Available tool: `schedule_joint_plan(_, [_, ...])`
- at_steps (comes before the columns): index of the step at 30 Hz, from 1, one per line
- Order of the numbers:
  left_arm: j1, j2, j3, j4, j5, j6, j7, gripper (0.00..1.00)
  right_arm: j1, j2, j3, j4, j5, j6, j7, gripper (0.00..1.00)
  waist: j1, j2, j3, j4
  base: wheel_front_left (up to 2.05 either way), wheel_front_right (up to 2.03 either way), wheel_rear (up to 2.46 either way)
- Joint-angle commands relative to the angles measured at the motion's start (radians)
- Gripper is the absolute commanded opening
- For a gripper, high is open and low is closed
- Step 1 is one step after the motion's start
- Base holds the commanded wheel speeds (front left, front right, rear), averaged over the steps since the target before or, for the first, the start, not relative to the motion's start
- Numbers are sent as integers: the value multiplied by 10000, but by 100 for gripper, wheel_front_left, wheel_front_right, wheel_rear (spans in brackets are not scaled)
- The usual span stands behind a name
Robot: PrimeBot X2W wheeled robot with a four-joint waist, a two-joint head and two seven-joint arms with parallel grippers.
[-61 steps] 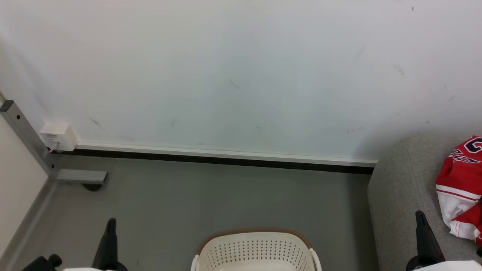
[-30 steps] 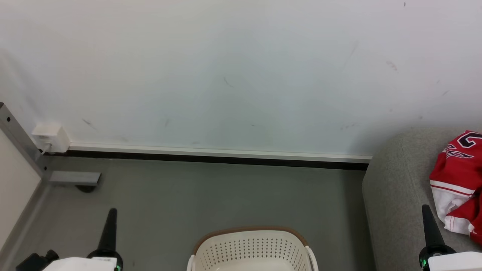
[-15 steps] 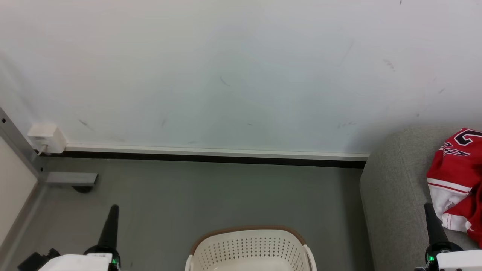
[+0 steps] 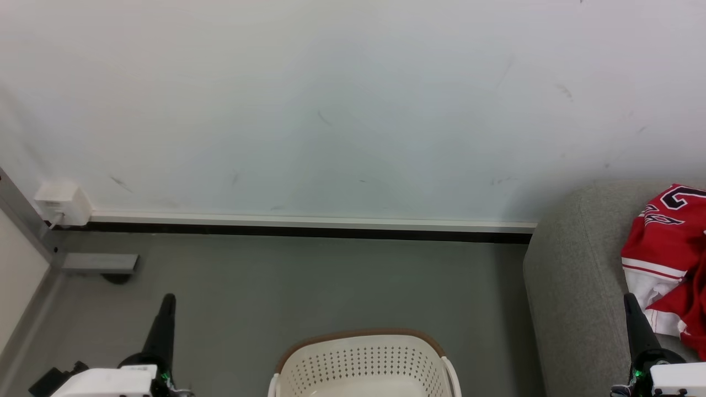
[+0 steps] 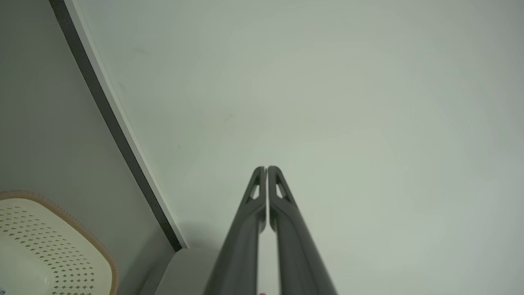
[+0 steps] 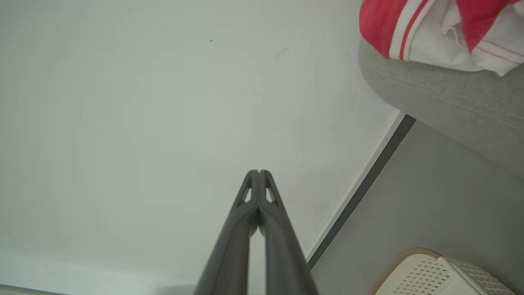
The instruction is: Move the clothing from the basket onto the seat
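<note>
Red clothing [image 4: 670, 248] with white trim and dark lettering lies crumpled on the grey seat [image 4: 573, 286] at the right edge of the head view; the right wrist view shows the same clothing [image 6: 434, 28] on the seat [image 6: 450, 102]. The cream basket [image 4: 364, 364] with its brown rim stands on the floor at bottom centre, and what shows of its inside is bare; it also appears as basket [image 5: 45, 241] and basket [image 6: 434, 274]. My left gripper [image 4: 168, 300] is shut and holds nothing, left of the basket. My right gripper [image 4: 629, 300] is shut and holds nothing, in front of the seat's clothing.
A pale wall [image 4: 331, 110] with a white and black skirting [image 4: 309, 227] runs behind the basket. Grey floor [image 4: 309, 286] lies between wall and basket. A white box [image 4: 60, 201] and a grey metal frame foot [image 4: 99, 263] sit at the left.
The head camera has shifted, so the scene slid left and slightly up. Both grippers stay shut. The clothing on the seat and the basket have not moved.
</note>
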Motion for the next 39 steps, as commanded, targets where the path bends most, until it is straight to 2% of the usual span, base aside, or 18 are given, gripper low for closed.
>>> schedule_joint_plan(1, [-161, 31, 55, -87, -252, 11, 86, 0, -177, -85, -35, -11, 253, -17, 56, 0, 0, 0, 6, -13, 0, 0, 0])
schedule_joint_plan(25, [-311, -35, 124, -91, -1823, 95, 497, 0, -294, -283, 44, 54, 1920, -21, 249, 0, 0, 0, 71, -177, 0, 0, 0])
schedule_joint_plan(39, [-295, -33, 121, -87, -1795, 94, 497, 0, -278, -356, 175, 24, 2022, -21, 133, 0, 0, 0, 72, -177, 0, 0, 0])
